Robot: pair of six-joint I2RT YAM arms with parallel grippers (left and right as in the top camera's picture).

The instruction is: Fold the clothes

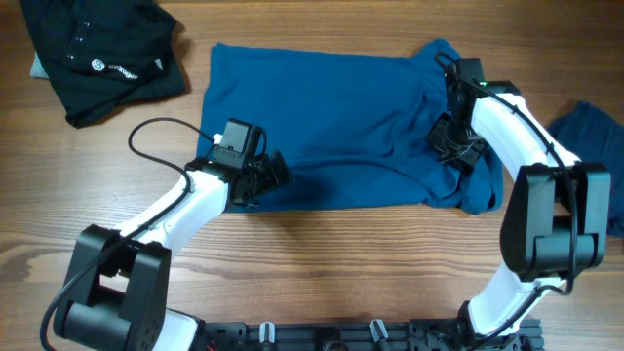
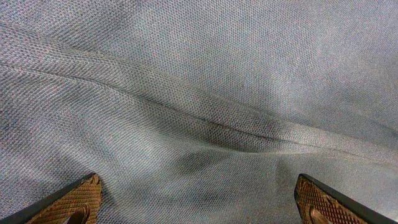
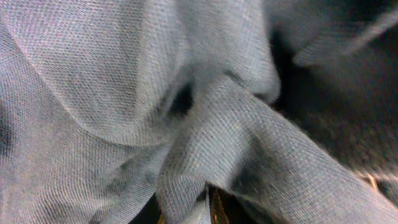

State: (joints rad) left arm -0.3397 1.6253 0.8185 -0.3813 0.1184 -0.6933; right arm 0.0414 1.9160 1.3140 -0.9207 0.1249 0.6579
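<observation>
I see L arm [image 1: 180, 207] & R arm [image 1: 502, 122]: white tube links, big blk joint housings. Thin blk cable [image 1: 166, 121] loops by L wrist. L gripper [image 1: 278, 175] pads [image 2: 78, 198] brown, cross-hatched.

T-shirt [image 1: 341, 117]: blue cloth, matt and soft. Close up I read a fine pebbly knit, creased in low ridges. Darker blue garment [image 1: 597, 146]: cloth too, matt. Black garment [image 1: 97, 54]: matt cloth with a small white print. Desk [image 1: 322, 263]: wood grain, smooth, faint sheen. Arm shells [image 1: 180, 207]: white plastic, glossy; I note the joints are black and duller. Left tool [image 2: 198, 204]: pads [image 2: 78, 198] brown, finely cross-hatched, matt.
</observation>
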